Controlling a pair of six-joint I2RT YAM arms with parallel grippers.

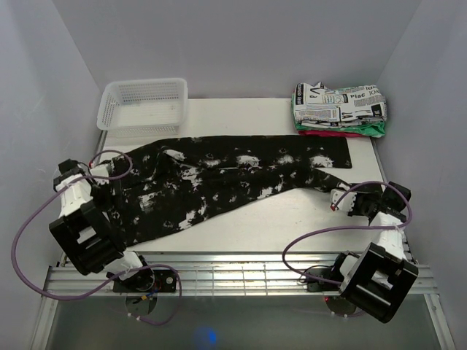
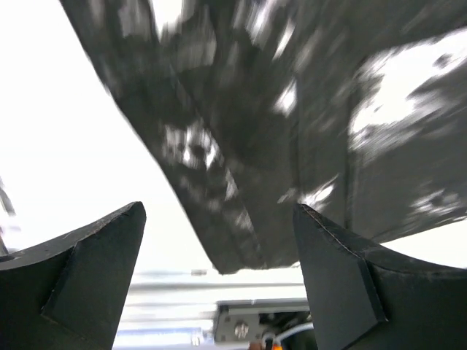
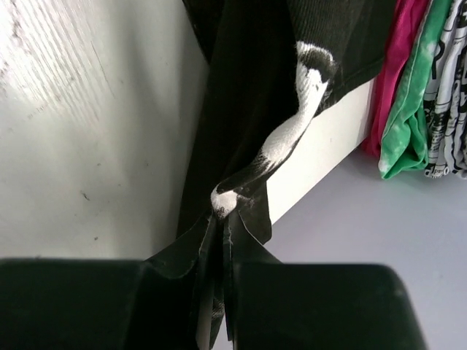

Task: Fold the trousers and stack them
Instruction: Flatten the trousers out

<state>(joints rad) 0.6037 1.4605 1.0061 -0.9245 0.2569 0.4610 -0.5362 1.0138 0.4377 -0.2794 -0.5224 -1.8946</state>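
Note:
The trousers (image 1: 219, 182), black with white splotches, lie spread lengthwise across the table. My left gripper (image 1: 109, 191) hovers over their left end, open. In the left wrist view its fingers (image 2: 95, 255) stand wide apart, with the blurred trousers (image 2: 292, 109) beyond them and nothing between them. My right gripper (image 1: 336, 195) is at the trousers' right end near the table's right edge. It is shut on a pinched fold of the trousers (image 3: 248, 95), which bunches into the right gripper (image 3: 222, 240).
A white mesh basket (image 1: 144, 102) stands at the back left. At the back right is a stack of folded clothes (image 1: 339, 109): newspaper print on top, red (image 3: 398, 73) and green (image 3: 408, 124) below. The right table edge (image 3: 321, 153) runs beside my right gripper.

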